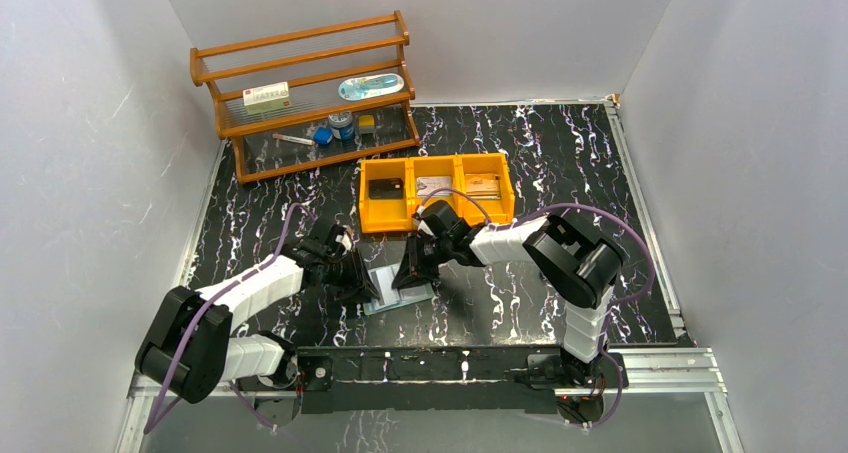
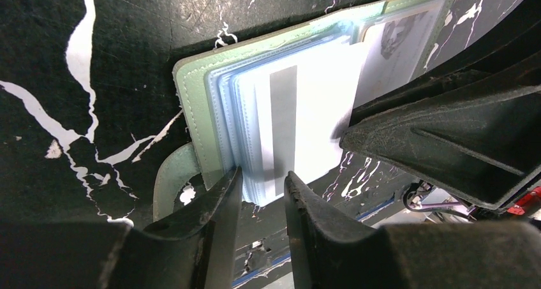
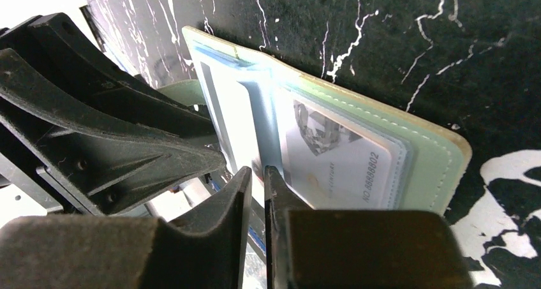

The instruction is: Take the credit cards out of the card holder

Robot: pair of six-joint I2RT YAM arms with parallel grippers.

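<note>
The left black two-finger gripper (image 2: 263, 177) straddles the near edge of the clear sleeves (image 2: 255, 110), jaws slightly apart; whether they pinch cannot be told. The pale green, flat card holder (image 2: 191, 104) lies open on the black marbled table (image 2: 127, 46), with silvery-grey plastic credit cards (image 3: 332, 161) tucked in its sleeves. The right black gripper (image 3: 257, 171) is nearly closed, pinching one sleeve.

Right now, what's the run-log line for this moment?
card holder: open on table; left gripper: straddling sleeves; right gripper: pinching one; credit cards: inside
</note>
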